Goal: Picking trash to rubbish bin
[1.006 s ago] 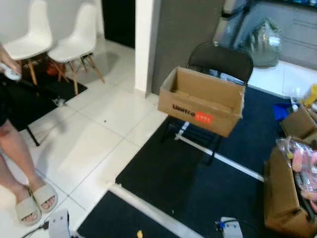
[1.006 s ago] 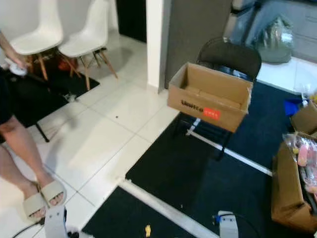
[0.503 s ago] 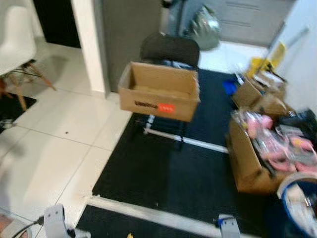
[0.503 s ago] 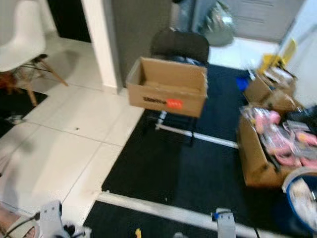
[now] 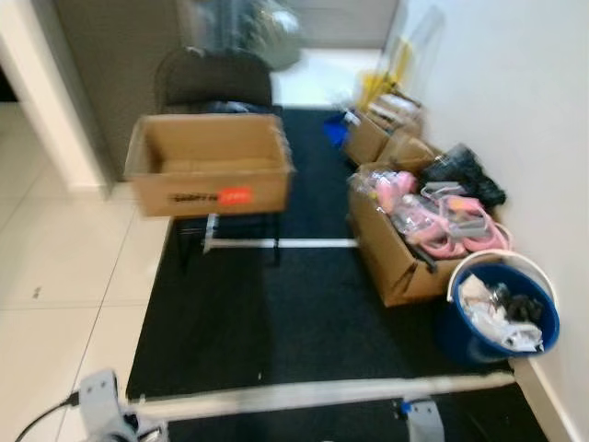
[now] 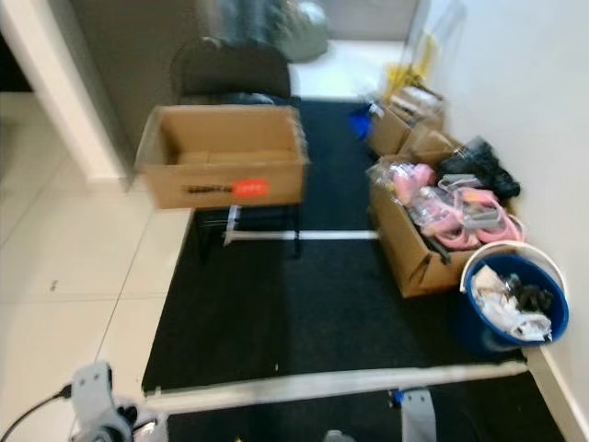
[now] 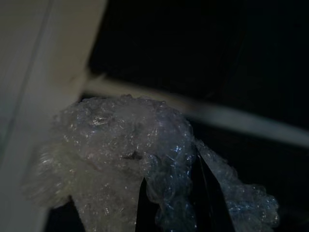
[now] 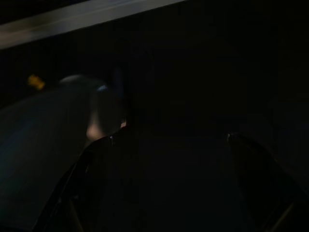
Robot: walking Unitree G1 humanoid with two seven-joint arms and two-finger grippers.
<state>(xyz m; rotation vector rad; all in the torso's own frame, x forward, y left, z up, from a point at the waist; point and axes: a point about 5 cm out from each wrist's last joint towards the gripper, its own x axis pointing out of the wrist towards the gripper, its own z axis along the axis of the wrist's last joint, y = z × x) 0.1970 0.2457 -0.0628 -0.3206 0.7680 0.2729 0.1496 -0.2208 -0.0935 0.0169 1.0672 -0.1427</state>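
Left hand (image 7: 166,212) is clenched on a wad of bubble wrap (image 7: 120,159), the trash, held low over the edge where white floor tile (image 5: 55,276) meets the black mat (image 5: 276,313); a white strip (image 5: 322,393) crosses the mat below it.

Left to right in the head views:
- Open cardboard box (image 5: 207,166) with an orange label sits on the seat of a black folding chair (image 5: 213,78). Inside looks bare apart from its own flaps, but the frame is blurred.
- Past it, near the wall, a small open cardboard box (image 5: 373,133) holds papers or similar, too blurred to name.
- Bigger cardboard carton (image 5: 396,249) on the mat is packed with pink items in clear plastic bags (image 5: 433,216), heaped above the rim. A black bag (image 5: 465,175) lies just behind it against the wall.
- Blue bucket (image 5: 502,318) with a white rim, the rubbish bin, stands just beside the carton at the wall. It holds crumpled white paper or plastic plus some dark pieces.

Right hand (image 8: 164,193): wrist view very dark, two fingers (image 8: 96,164) apart with nothing between them, released, over the dark mat.
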